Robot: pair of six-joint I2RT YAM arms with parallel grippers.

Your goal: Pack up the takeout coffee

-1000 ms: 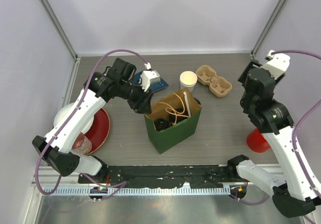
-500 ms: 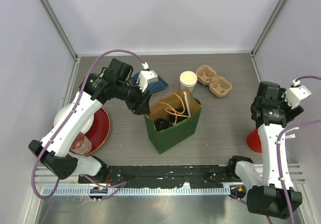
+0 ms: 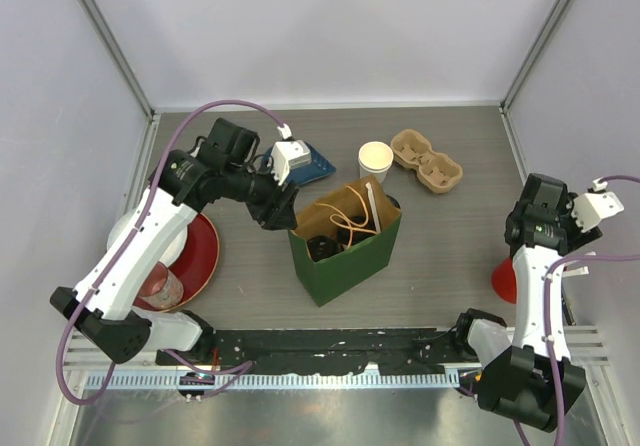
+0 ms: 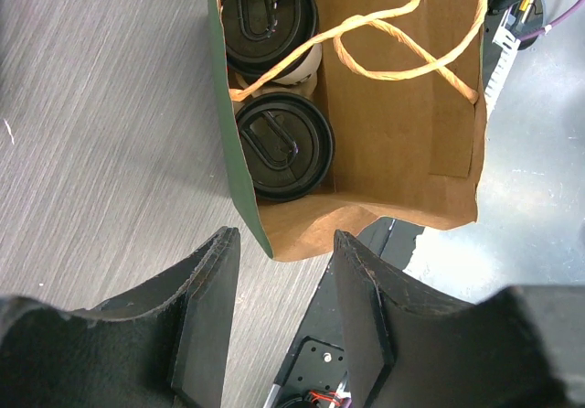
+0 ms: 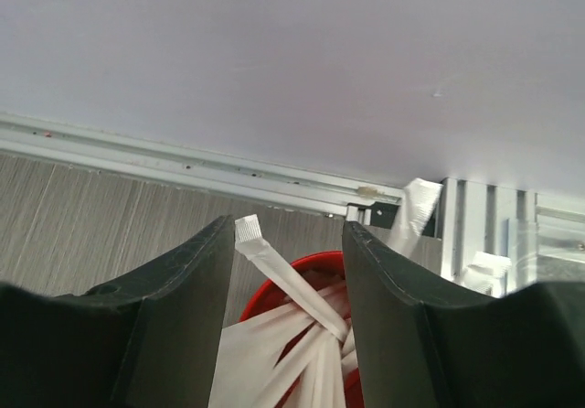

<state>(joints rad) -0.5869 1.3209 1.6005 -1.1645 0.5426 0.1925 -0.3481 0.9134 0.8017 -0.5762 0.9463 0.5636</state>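
Observation:
Two takeout coffee cups with black sip lids (image 4: pixel 270 19) (image 4: pixel 283 147) stand inside the open green paper bag (image 4: pixel 411 106), at its left side. The bag (image 3: pixel 350 256) stands mid-table. My left gripper (image 4: pixel 285 241) is open and empty, hovering just outside the bag's left rim; in the top view it (image 3: pixel 283 214) sits by the bag's upper left corner. My right gripper (image 5: pixel 288 234) is open, its jaws either side of white wrapped straws (image 5: pixel 274 262) in a red cup (image 5: pixel 311 271) at the right edge (image 3: pixel 503 282).
A lidless white paper cup (image 3: pixel 375 159) and a brown cardboard cup carrier (image 3: pixel 427 161) stand behind the bag. A blue item (image 3: pixel 312 164) lies at the back left. A red plate (image 3: pixel 198 251) sits at the left. The bag's twine handles (image 4: pixel 402 47) cross its opening.
My right arm has swung from the back right down to the red cup of straws. My left gripper has stayed at the bag's rim.

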